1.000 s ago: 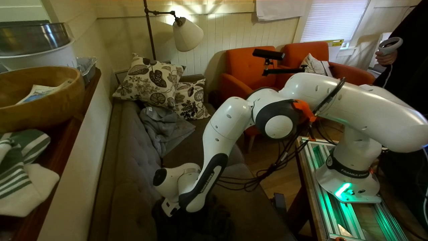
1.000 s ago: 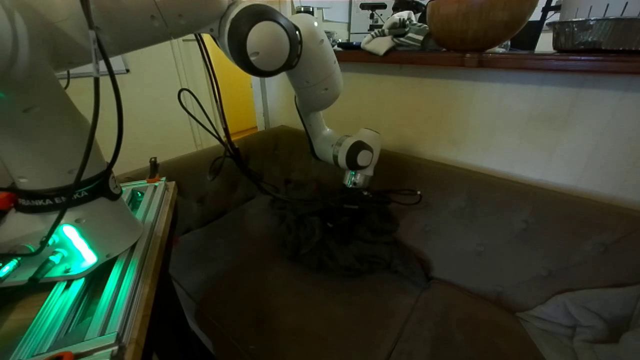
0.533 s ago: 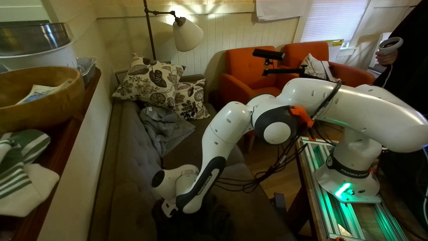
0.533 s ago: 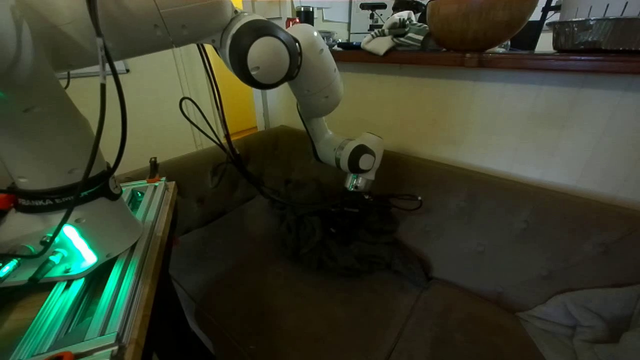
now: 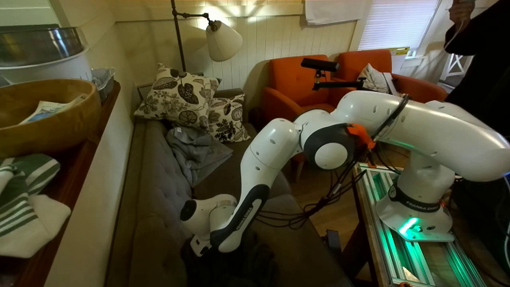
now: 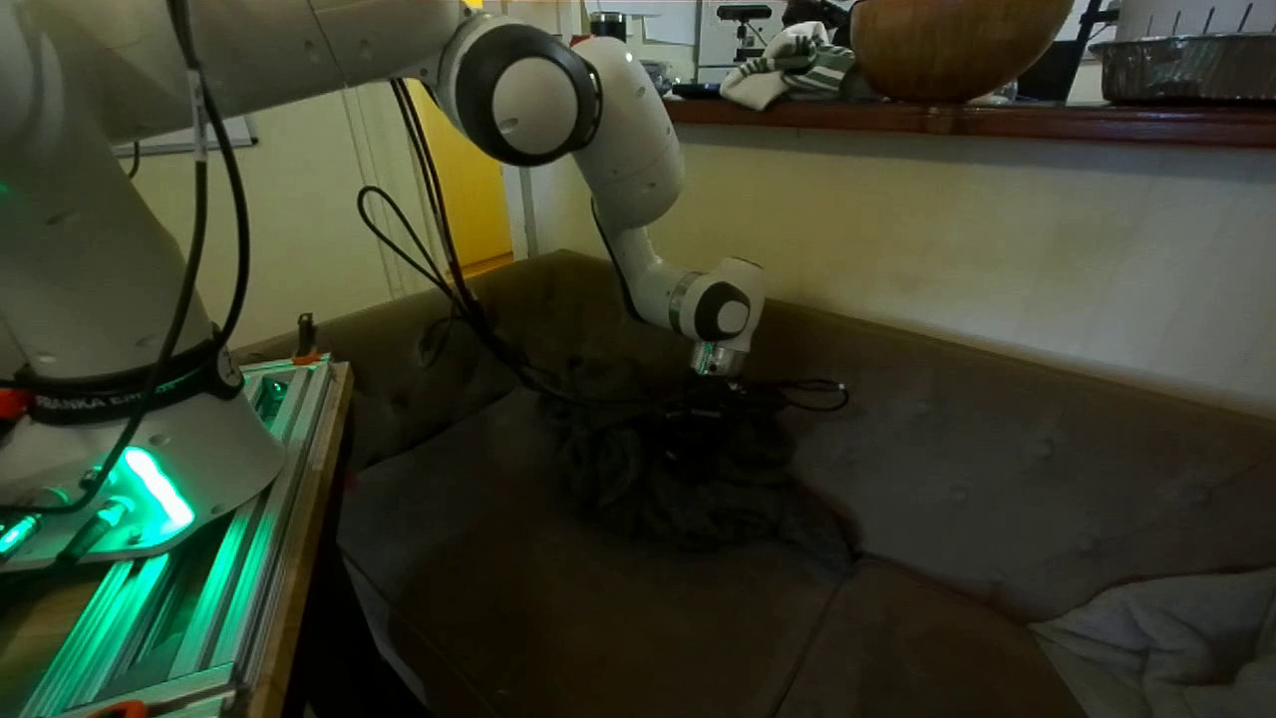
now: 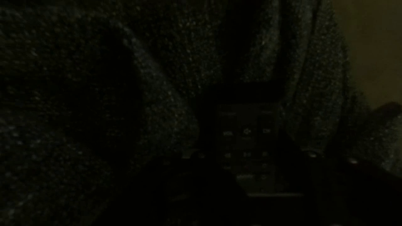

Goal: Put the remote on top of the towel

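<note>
In the wrist view, which is very dark, the black remote with pale button marks lies between the two fingers of my gripper. The jaws are shut on its sides. Around and behind it spreads a crumpled dark grey cloth, seen as a dark heap on the sofa in an exterior view. There my gripper points down into that heap and its fingertips are lost in shadow. A lighter grey cloth lies further along the sofa near the cushions. Which cloth is the towel I cannot tell.
The sofa backrest rises close behind the gripper. Patterned cushions lean at the sofa's far end. A ledge above carries a wooden bowl and a striped green-white cloth. Black cables hang from the arm.
The arm sank a little, then rose slightly again over the same spot. My gripper has shut. The person's hand at the upper right has moved up.
</note>
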